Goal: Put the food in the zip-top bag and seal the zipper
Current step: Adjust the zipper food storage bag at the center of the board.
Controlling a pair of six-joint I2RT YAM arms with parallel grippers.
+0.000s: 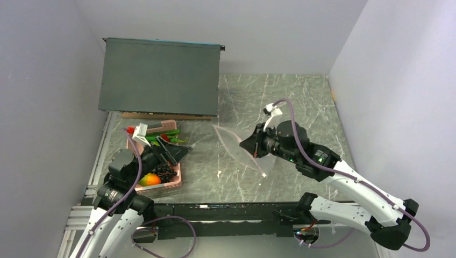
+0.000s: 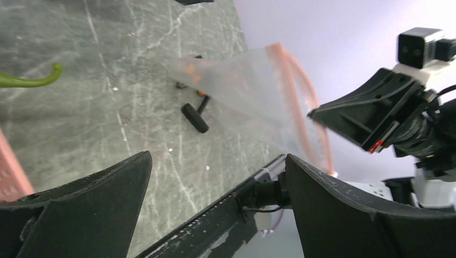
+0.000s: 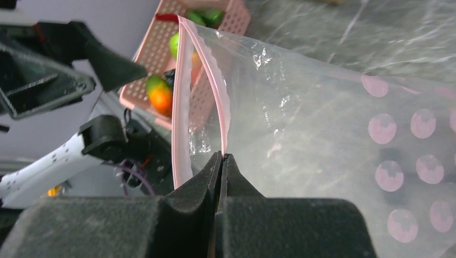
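Note:
The zip-top bag [image 1: 236,146] [image 3: 322,123] hangs clear and floppy above mid-table, its mouth parted. My right gripper [image 1: 254,144] [image 3: 222,156] is shut on one lip of the pink zipper [image 3: 219,91] [image 2: 301,102]. The food lies in a pink basket [image 1: 161,188] at the left: a green-orange mango [image 1: 150,179] [image 3: 159,95], dark grapes [image 1: 167,173], long green pods [image 1: 168,133], a red chili [image 1: 130,129] and a green apple [image 3: 173,43]. My left gripper [image 1: 180,151] [image 2: 218,158] hovers open and empty over the basket's right side, facing the bag.
A large grey box [image 1: 158,78] stands at the back left, behind the basket. A small black tool piece [image 2: 194,117] lies on the marble table under the bag. Grey walls close in both sides. A black rail [image 1: 226,207] runs along the near edge.

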